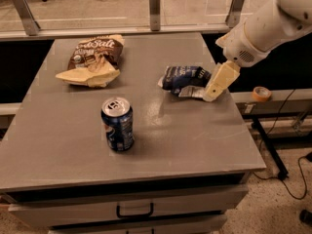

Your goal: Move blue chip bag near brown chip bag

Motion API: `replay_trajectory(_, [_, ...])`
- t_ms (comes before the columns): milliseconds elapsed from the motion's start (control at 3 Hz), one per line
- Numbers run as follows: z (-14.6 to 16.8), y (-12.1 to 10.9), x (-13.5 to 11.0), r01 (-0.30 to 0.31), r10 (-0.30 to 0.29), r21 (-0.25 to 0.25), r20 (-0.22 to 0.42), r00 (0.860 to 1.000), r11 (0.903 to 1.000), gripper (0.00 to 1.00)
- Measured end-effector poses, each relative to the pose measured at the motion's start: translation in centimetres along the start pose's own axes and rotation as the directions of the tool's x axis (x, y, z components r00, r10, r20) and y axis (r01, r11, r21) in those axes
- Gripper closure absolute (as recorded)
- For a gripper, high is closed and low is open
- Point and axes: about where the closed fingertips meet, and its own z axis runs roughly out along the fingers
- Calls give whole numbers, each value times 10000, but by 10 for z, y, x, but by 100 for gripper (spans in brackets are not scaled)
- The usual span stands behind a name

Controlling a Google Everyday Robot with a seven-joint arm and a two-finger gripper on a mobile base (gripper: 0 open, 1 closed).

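Note:
The blue chip bag (184,79) lies crumpled on the grey table (146,130), right of centre. The brown chip bag (94,58) lies at the back left, its pale tan lower part toward me. My gripper (215,83) reaches in from the upper right on a white arm and hangs at the blue bag's right end, low over the table, touching or nearly touching the bag.
A blue soda can (117,124) stands upright near the table's front centre-left. A glass barrier with metal posts (154,1) runs along the back edge. A roll of tape (262,93) sits on a ledge to the right. A drawer handle (134,210) is below the tabletop.

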Motion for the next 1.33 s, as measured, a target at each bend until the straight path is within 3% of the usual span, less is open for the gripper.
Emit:
replay_trajectory(333, [35, -7, 3, -280, 280, -3, -382, 9989, 9996, 19])
replay_trajectory(667, [52, -13, 5, -364, 360, -109, -373, 9987, 9993, 42])
replay_trajectory(1000, [35, -23, -22, 90, -93, 93, 306, 9995, 9999, 65])
replay_trajectory(1333, [6, -30, -65, 640, -681, 413, 1073, 9919, 9971, 88])
